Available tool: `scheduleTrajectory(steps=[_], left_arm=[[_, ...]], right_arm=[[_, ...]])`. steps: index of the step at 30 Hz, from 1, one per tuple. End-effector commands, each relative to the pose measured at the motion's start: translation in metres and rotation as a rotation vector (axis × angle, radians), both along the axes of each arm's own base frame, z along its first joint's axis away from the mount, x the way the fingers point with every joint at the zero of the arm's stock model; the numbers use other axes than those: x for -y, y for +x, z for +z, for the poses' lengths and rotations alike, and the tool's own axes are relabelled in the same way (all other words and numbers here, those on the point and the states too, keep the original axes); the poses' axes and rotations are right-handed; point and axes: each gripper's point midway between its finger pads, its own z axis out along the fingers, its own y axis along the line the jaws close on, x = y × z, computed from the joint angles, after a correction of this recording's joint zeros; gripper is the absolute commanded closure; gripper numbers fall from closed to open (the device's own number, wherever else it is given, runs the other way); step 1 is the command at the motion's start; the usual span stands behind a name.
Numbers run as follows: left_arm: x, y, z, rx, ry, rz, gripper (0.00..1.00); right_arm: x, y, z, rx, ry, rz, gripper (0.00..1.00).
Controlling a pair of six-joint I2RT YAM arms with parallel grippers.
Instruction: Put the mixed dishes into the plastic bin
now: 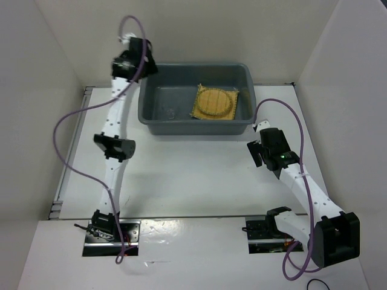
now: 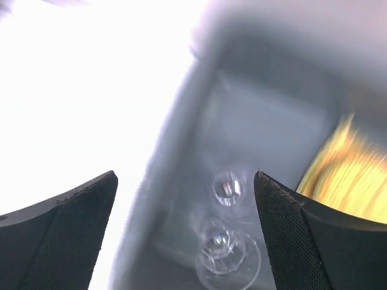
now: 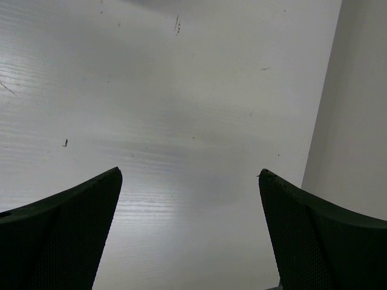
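The grey plastic bin (image 1: 243,74) stands at the back middle of the table. Inside it lie the square yellow woven mat (image 1: 198,111) with a round woven disc (image 1: 216,101) on top, and the small clear glass (image 1: 172,112) on the bin floor at the left. In the left wrist view the glass (image 2: 228,257) lies on its side inside the bin (image 2: 181,121), below the jaws, with the yellow mat (image 2: 351,175) at the right. My left gripper (image 1: 144,60) is open and empty above the bin's left rim. My right gripper (image 1: 256,151) is open and empty over bare table.
White walls enclose the table on the left, back and right. The right wall (image 3: 357,121) shows close beside my right gripper. Purple cables loop from both arms.
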Motion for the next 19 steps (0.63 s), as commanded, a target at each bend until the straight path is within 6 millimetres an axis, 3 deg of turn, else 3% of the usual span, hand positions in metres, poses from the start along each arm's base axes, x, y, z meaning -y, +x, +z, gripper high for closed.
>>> scheduleTrajectory(steps=[1, 2, 4, 5, 9, 12, 13, 14, 19], left_arm=[[-0.098, -0.064, 0.136, 0.265, -0.068, 0.345, 0.01], [-0.112, -0.076, 0.140, 0.250, -0.060, 0.370, 0.01], [-0.115, -0.075, 0.128, 0.182, -0.080, 0.291, 0.01], [-0.119, -0.081, 0.133, 0.181, -0.087, 0.291, 0.01], [-0.111, -0.082, 0.135, 0.176, -0.111, 0.245, 0.01], [-0.086, -0.080, 0.143, 0.196, -0.130, 0.152, 0.01], [-0.077, -0.086, 0.160, 0.239, -0.137, 0.110, 0.01], [-0.073, -0.085, 0.163, 0.252, -0.141, 0.100, 0.01], [-0.072, -0.093, 0.168, 0.249, -0.114, 0.088, 0.01]], right_arm=[[0.004, 0.008, 0.009, 0.055, 0.004, -0.043, 0.02], [0.004, 0.008, 0.009, 0.055, 0.004, -0.043, 0.02], [0.002, 0.008, 0.008, 0.053, 0.011, -0.036, 0.02], [0.002, 0.008, 0.011, 0.062, 0.014, -0.036, 0.02], [0.002, 0.010, 0.012, 0.071, 0.016, -0.036, 0.02], [0.005, 0.009, 0.015, 0.094, 0.013, -0.056, 0.02], [0.005, 0.008, 0.017, 0.103, 0.016, -0.056, 0.02], [0.007, 0.008, 0.018, 0.105, 0.008, -0.064, 0.02], [0.008, 0.009, 0.022, 0.128, 0.014, -0.076, 0.02]])
